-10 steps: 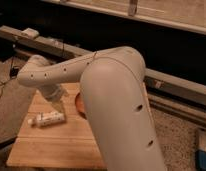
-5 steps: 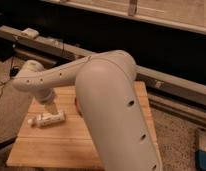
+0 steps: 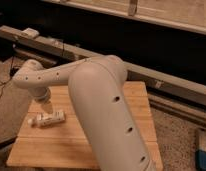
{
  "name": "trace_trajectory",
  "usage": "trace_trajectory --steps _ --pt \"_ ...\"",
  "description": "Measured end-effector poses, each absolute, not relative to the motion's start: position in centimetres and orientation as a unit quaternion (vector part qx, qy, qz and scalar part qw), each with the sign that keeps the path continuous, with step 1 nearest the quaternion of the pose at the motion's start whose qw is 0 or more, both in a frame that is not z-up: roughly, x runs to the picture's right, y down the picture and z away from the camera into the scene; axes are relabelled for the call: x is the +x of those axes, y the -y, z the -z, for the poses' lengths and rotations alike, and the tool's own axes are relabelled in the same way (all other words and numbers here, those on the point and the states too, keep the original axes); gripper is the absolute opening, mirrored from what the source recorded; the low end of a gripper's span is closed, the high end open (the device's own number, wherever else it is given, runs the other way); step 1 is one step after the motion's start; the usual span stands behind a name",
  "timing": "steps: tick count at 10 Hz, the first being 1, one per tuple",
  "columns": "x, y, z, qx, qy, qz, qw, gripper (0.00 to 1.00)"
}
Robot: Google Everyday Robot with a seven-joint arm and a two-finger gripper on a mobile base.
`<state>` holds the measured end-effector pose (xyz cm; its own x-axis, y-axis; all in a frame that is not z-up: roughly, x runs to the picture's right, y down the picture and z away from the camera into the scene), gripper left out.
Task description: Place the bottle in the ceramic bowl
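Note:
The white bottle (image 3: 46, 119) lies on its side near the left edge of the wooden table (image 3: 138, 117), cap pointing left. My gripper (image 3: 47, 107) hangs from the wrist just above and behind the bottle, close to its middle. My big white arm (image 3: 103, 110) crosses the table in front of the camera. The ceramic bowl is hidden behind the arm.
A long metal rail (image 3: 161, 82) runs behind the table, with a small white object (image 3: 30, 33) on its left end. A blue item (image 3: 202, 150) sits on the floor at the lower right. Cables lie on the floor at the left.
The arm has swung left and the gripper has come down closer to the bottle. The arm now covers the bowl, which showed a second ago. The bottle has not moved.

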<state>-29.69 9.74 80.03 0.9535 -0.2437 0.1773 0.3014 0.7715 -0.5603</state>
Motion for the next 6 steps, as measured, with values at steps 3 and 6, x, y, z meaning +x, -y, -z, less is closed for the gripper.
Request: trace_trajectory --steps 3,6 --pt "-30.9 -10.4 -80.9 -0.320 0.060 0.160 0.932 0.65" --pt "-31.4 -11.6 -80.8 -0.331 0.073 0.162 0.927 0.65"
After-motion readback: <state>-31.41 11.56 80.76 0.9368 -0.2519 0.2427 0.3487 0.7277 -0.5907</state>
